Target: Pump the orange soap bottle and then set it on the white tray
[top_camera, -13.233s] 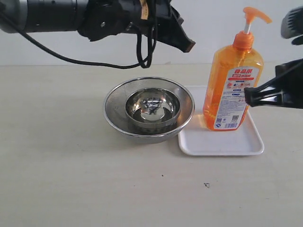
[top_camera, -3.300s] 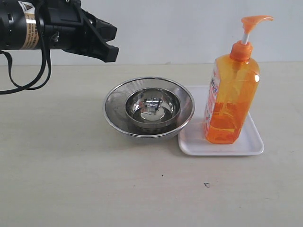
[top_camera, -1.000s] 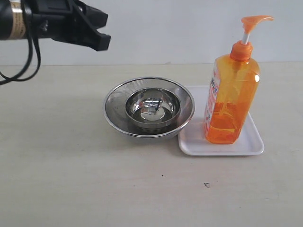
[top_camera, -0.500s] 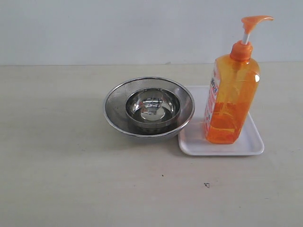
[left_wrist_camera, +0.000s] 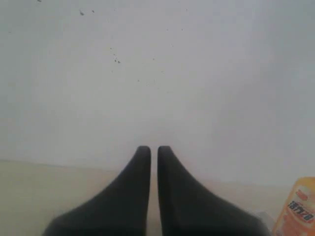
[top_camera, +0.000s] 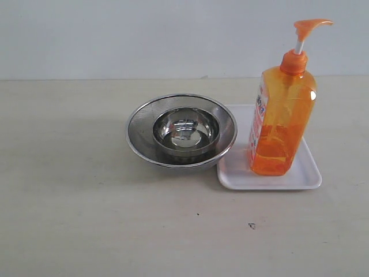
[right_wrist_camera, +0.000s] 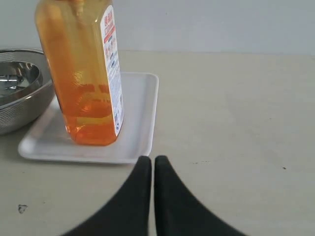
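Where the white tray (top_camera: 300, 173) lies just beside the steel mesh bowl (top_camera: 141, 130), the orange soap bottle (top_camera: 282, 127) stands upright on it.
Ext.: bottle stands apart from bowl. L wrist: left gripper (left_wrist_camera: 154, 148) pressed together, empty, facing wall (left_wrist_camera: 147, 73). R wrist: right gripper (right_wrist_camera: 152, 159) pressed together, empty, near tray, apart from bottle.

The orange soap bottle (top_camera: 282, 124) is shown translucent orange, with orange pump head, white stem and white-and-red printed label. The white tray (top_camera: 233, 170) is plain white, the mesh bowl (top_camera: 141, 133) silvery steel, the counter (top_camera: 86, 219) pale beige. The left fingers (left_wrist_camera: 130, 196) and right fingers (right_wrist_camera: 133, 201) are black.
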{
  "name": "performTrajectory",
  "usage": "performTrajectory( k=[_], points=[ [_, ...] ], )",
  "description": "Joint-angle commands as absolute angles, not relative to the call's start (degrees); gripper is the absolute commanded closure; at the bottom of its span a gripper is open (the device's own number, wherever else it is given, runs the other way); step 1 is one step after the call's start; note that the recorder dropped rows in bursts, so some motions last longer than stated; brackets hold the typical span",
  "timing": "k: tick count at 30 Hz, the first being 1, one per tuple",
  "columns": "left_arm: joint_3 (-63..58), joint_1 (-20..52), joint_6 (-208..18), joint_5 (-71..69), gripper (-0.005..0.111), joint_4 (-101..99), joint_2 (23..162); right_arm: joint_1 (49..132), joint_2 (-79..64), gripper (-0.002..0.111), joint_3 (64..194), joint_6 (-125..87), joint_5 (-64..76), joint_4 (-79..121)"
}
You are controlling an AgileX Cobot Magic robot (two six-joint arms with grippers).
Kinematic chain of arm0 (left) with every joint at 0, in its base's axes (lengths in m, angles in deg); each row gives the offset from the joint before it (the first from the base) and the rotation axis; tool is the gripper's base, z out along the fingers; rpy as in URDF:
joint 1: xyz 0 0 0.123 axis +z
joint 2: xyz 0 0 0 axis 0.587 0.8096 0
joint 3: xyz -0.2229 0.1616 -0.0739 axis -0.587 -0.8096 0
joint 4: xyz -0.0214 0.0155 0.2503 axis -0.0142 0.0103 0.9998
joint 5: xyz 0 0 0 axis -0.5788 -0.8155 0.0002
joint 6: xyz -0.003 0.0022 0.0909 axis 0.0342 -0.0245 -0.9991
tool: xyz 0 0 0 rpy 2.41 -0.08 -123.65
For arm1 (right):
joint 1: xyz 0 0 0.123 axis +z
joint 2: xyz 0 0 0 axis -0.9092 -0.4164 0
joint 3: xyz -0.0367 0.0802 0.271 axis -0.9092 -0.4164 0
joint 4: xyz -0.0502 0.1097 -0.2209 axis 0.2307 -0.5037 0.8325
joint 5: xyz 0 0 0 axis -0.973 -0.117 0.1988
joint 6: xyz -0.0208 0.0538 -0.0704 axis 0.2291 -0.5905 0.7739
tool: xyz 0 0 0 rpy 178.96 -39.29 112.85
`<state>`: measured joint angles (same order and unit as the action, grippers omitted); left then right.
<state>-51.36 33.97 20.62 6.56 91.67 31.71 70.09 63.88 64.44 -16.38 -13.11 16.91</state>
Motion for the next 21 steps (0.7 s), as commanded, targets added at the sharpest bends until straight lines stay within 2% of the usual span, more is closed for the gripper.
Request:
performTrajectory(
  k=[1,3,6,10,13,16,21],
  points=[
    [-51.50,34.20,21.95,5.57,0.102,88.15,31.22,69.92,64.19,0.108,64.45,-16.23,-12.84,17.12],
    [-51.50,34.20,14.80,5.05,0.102,85.38,31.22,69.92,64.19,0.108,64.45,-16.23,-12.84,17.12],
    [-51.50,34.20,-15.59,4.30,0.102,68.95,31.22,69.92,64.19,0.108,64.45,-16.23,-12.84,17.12],
    [-51.61,34.20,-83.53,2.08,0.102,15.00,31.22,69.92,64.19,0.108,64.45,-16.23,-12.84,17.12],
    [-51.61,34.20,-114.24,-1.41,0.102,-14.54,31.22,69.92,64.19,0.108,64.45,-16.23,-12.84,17.12],
    [-51.61,34.20,-124.71,-7.23,0.102,-26.06,31.22,69.92,64.19,0.108,64.45,-16.23,-12.84,17.12],
    [-53.15,34.20,-117.41,-12.26,0.102,-26.94,31.22,69.92,64.19,0.108,64.45,-16.23,-12.84,17.12]
  ],
)
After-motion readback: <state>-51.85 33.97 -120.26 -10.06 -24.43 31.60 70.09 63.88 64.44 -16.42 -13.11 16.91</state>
